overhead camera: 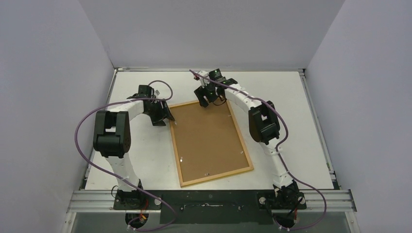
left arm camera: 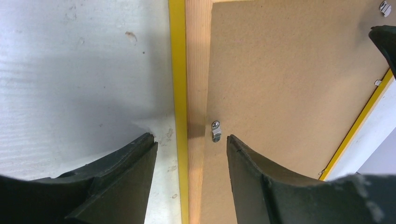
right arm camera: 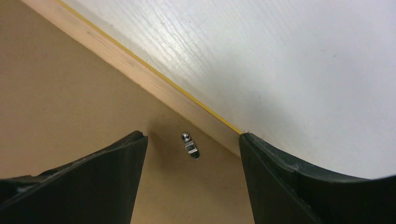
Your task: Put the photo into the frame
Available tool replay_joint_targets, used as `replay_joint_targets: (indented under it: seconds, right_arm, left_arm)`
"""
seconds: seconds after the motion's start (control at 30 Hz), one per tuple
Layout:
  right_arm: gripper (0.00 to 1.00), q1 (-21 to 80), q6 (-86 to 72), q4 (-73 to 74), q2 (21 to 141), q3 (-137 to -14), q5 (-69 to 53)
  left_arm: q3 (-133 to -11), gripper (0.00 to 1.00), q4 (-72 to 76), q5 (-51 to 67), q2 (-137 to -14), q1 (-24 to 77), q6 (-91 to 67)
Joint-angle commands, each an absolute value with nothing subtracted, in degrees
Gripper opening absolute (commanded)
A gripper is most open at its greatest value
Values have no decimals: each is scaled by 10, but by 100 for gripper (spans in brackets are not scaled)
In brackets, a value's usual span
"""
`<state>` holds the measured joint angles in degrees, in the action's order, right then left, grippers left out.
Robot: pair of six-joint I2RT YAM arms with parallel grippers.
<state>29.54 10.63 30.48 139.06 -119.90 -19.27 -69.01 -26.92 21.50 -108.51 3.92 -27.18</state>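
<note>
The frame lies face down in the middle of the worktop, wood side up, with the brown backing board seated in it. The photo is not in view, so you cannot confirm whether it sits under the board.

Your left claw hangs open at the frame's 10 o'clock. Its fingers stand either side of the long rail with a turn clip between them, gripping nothing. Your right claw is open too, at 12 o'clock by the far short rail. A second turn clip sits between its fingers, and it is also empty.

The step in hand looks like working these clips. Don't pinch them:
- Bring one fingertip down just beside the tab's free end.
- Sweep it around the screw in a short arc.
- Keep the downward pressure light, since the frame will likely skid on this smooth surface.
- Let the other claw rest on a rail to steady the frame, and turn one clip at a time.

Another clip shows on the 3 o'clock rail, so expect to reposition
</note>
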Motion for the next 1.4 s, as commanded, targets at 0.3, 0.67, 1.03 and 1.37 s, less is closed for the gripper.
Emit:
replay_joint_targets:
  seconds: [0.3, 0.67, 1.03, 1.37]
  right_arm:
    - [69, 275, 282, 489, 1447, -1333, -279]
    - [59, 276, 287, 386, 1439, -1282, -178]
    - [50, 284, 306, 335, 1432, -1233, -159]
    - [32, 283, 308, 327, 1434, -1218, -156]
  left_arm:
    - [-788, 47, -332, 248, -1146, 30, -244]
    - [-791, 43, -349, 242, -1156, 22, -231]
    - [-782, 39, -351, 244, -1158, 18, -229]
    - [-779, 36, -352, 249, -1165, 18, -227]
